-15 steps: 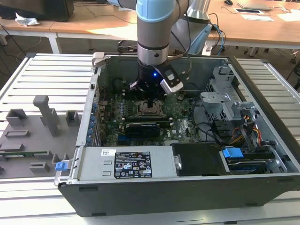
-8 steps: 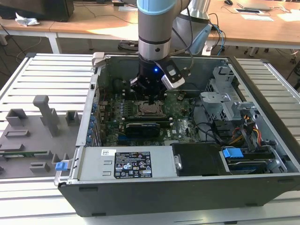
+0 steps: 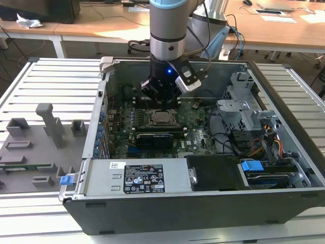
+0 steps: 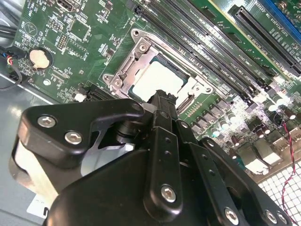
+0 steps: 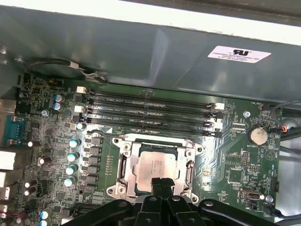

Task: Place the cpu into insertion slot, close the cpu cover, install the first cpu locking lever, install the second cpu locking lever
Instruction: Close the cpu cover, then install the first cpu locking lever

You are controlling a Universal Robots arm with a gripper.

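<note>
The gripper (image 5: 162, 181), fingers pressed together, hangs just above the cpu (image 5: 157, 167). The cpu cover (image 5: 190, 165) frames it, directly beneath.

Exterior view: high, set back, looks down into the open computer case (image 3: 284, 101), whole case in frame. Both wrist views: close over the green board (image 4: 80, 42) (image 5: 235, 160), steeply down, from different sides of the claw (image 4: 162, 98) (image 5: 162, 181). All three views share the cpu (image 3: 162, 118) (image 4: 157, 80) (image 5: 155, 167).
</note>
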